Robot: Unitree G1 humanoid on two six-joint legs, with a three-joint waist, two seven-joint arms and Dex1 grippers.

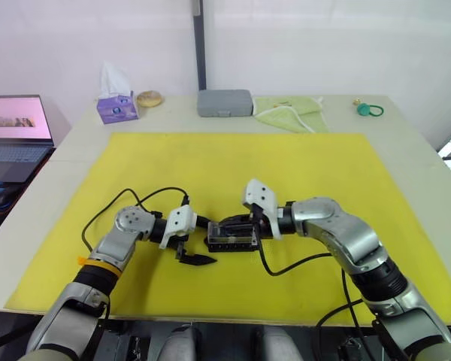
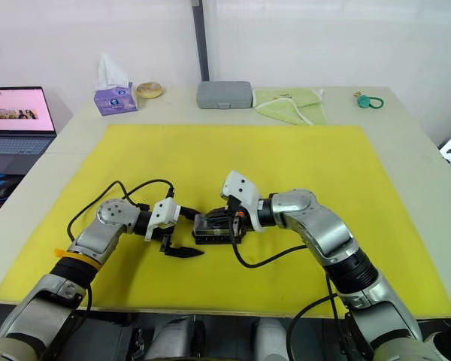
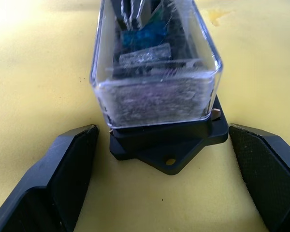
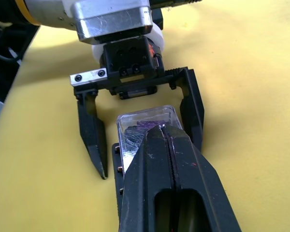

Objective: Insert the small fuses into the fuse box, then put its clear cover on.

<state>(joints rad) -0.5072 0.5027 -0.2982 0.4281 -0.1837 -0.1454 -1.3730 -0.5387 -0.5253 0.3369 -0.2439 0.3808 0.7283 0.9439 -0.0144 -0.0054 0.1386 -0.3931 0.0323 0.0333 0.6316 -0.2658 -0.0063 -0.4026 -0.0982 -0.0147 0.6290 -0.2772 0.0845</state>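
Note:
The black fuse box lies on the yellow mat, near its front middle. The clear cover sits on top of the box, and small fuses, one of them teal, show through it. My left gripper is open, one finger on each side of the box's end, apart from it. My right gripper is shut, its closed fingertips resting on top of the clear cover from the other end.
At the table's back stand a grey case, a tissue box, a green cloth and a teal ring. A laptop sits at far left. Cables loop beside both wrists.

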